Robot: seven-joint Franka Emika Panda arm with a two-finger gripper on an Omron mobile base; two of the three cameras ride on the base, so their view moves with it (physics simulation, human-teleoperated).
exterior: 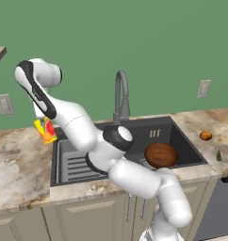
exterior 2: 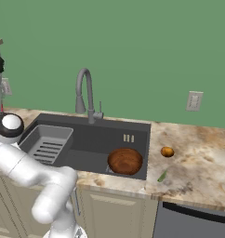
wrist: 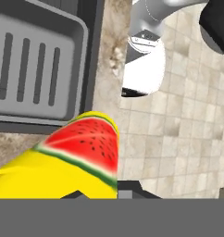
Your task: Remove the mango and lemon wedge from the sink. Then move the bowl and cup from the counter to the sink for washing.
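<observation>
My gripper (wrist: pixel 102 192) is shut on the yellow cup (wrist: pixel 77 157), which has a watermelon slice printed on it. The cup (exterior: pixel 45 130) hangs tilted just above the counter (exterior: pixel 17 164) at the left rim of the sink (exterior: pixel 134 136). The reddish-brown bowl (exterior: pixel 161 155) sits in the right half of the basin, also seen as the bowl (exterior 2: pixel 125 161). On the counter right of the sink lie the mango (exterior: pixel 206 136) and the lemon wedge (exterior: pixel 219 156), closer to the front edge; both appear again as the mango (exterior 2: pixel 167 151) and lemon wedge (exterior 2: pixel 162 175).
A grey slotted tray insert (exterior: pixel 76 162) fills the sink's left half, below the cup. The gooseneck faucet (exterior: pixel 121 94) rises behind the basin. My own arm sweeps across the sink's front. Wall outlets (exterior: pixel 203 88) sit on the green wall.
</observation>
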